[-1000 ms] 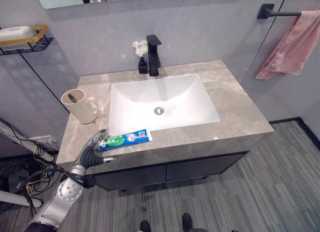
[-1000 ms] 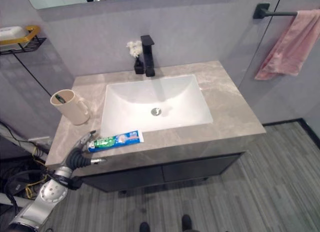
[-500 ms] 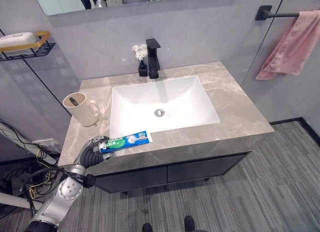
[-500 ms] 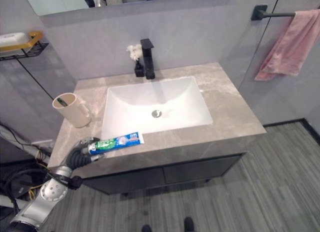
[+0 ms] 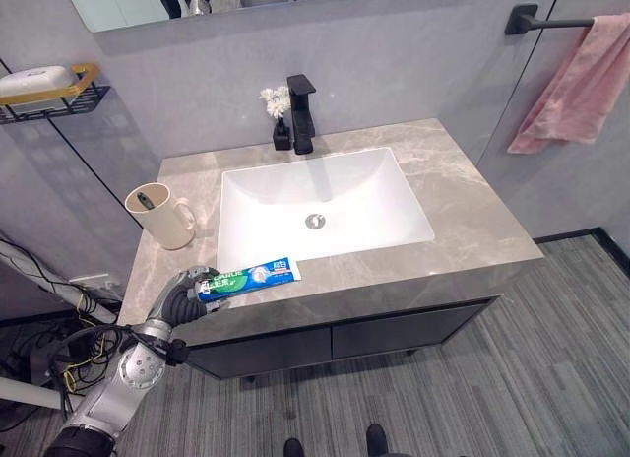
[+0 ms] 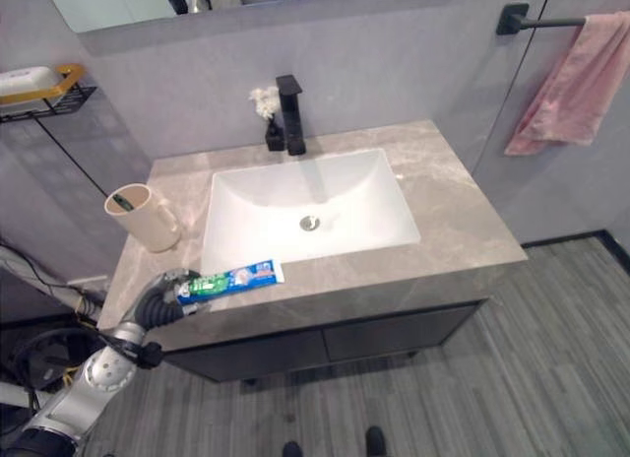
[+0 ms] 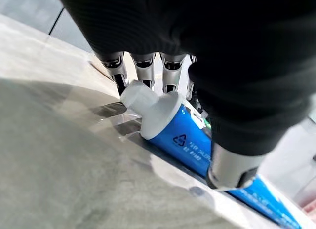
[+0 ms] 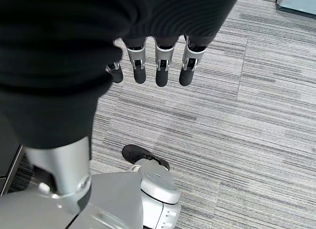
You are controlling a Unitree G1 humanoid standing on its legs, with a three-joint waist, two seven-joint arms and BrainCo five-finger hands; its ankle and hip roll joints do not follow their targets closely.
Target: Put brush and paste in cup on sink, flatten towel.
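The toothpaste tube lies flat on the front strip of the grey stone table, at about 7 o'clock from the drain, its white cap toward the table's left end. The left hand is clasped on that cap end: in the left wrist view its fingers reach down past the cap on the far side while the thumb presses on the blue body of the tube. The tube rests on the stone, touching the front lip of the white basin.

A cream cup with a handle stands upright at 9 o'clock from the basin, well apart from the tube, with a dark brush head showing inside its rim. The black tap and a small vase of white flowers sit at 12 o'clock. A pink towel hangs bunched from a black wall bar at 2 o'clock. A wire shelf with soap is mounted at 10 o'clock.

The right hand hangs over the striped floor, fingers straight and relaxed, empty.
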